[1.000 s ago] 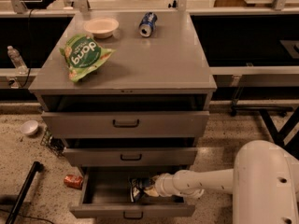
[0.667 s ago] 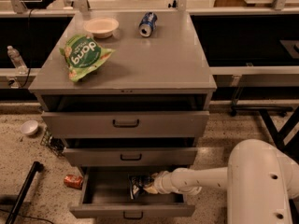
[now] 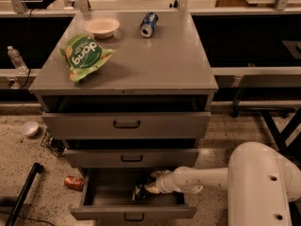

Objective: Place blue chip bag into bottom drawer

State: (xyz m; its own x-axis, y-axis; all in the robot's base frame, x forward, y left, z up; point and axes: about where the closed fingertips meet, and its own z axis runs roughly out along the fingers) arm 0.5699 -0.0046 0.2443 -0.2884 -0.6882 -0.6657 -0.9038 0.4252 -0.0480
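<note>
The bottom drawer point(image 3: 103, 192) of the grey cabinet is pulled out, with a small dark handle on its front. My white arm reaches from the lower right into it. The gripper point(image 3: 149, 186) sits inside the drawer near its middle, over the tray floor. The dark navy-blue chip bag point(image 3: 141, 190) with light print is at the gripper's tip, low in the drawer and partly hidden by it.
On the cabinet top lie a green chip bag point(image 3: 84, 55), a white bowl point(image 3: 102, 26) and a blue soda can point(image 3: 149, 24). The two upper drawers are slightly open. On the floor are a red can point(image 3: 74, 182), a small white bowl point(image 3: 30, 128) and a black pole point(image 3: 21, 192).
The arm has moved slightly left and deeper into the bottom drawer, and the gripper has opened, letting go of the blue chip bag.
</note>
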